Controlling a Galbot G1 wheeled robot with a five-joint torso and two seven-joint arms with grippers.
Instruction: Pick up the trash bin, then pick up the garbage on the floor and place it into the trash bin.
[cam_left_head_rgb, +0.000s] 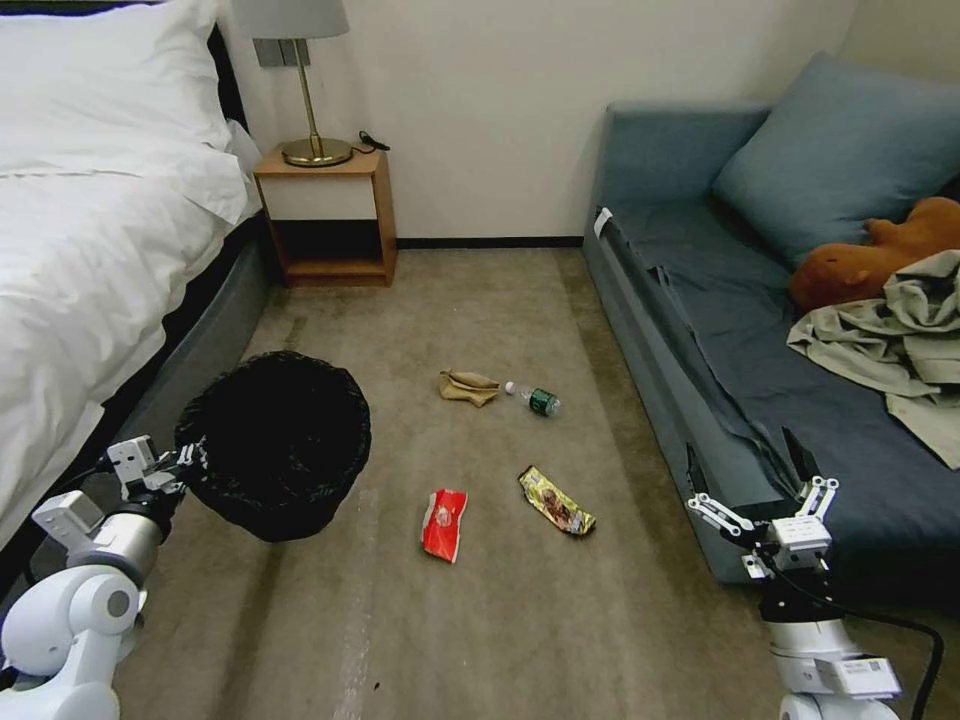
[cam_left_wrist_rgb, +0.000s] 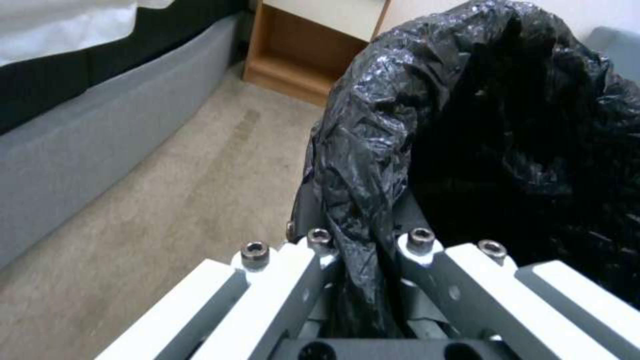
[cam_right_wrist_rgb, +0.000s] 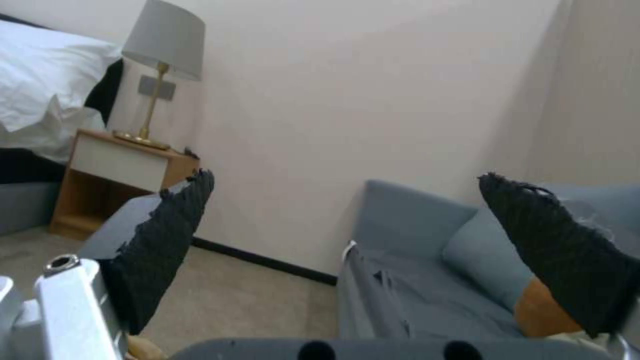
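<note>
The trash bin (cam_left_head_rgb: 275, 445) hung above the floor (cam_left_head_rgb: 480, 620) at the lower left of the head view, beside the bed (cam_left_head_rgb: 90, 250), tipped so that its dark mouth faced up and toward the camera. Its crinkled black liner covered everything; no white body could be made out. The left gripper (cam_left_head_rgb: 185, 462) met it at the near-left rim, fingers pressed together on the rim and bag. The left wrist view made that grip plain: a fold of the black bag (cam_left_wrist_rgb: 373, 165) ran down between the two white finger linkages, something the head view left too small to judge.

The left arm reached forward from the lower left corner, wrist angled inward toward the bin.

On the carpet to the bin's right lay the garbage. The red wrapper (cam_left_head_rgb: 444, 524) sat nearest, long axis running roughly away from the robot. The gold-brown wrapper (cam_left_head_rgb: 556, 500) lay just right of it, slanting from far-left to near-right. Farther off, the crumpled tan paper bag (cam_left_head_rgb: 468, 386) and the clear bottle (cam_left_head_rgb: 533, 398) lay side by side, the bottle's cap pointing toward the bag.

The right gripper (cam_left_head_rgb: 748, 470) was held up at the lower right, against the edge of the blue sofa (cam_left_head_rgb: 700, 300), fingers spread wide with nothing between them. The right wrist view showed its dark fingertips (cam_right_wrist_rgb: 167, 240) apart, aimed toward the wall, the nightstand (cam_right_wrist_rgb: 113, 170) and the lamp (cam_right_wrist_rgb: 163, 50).
</note>
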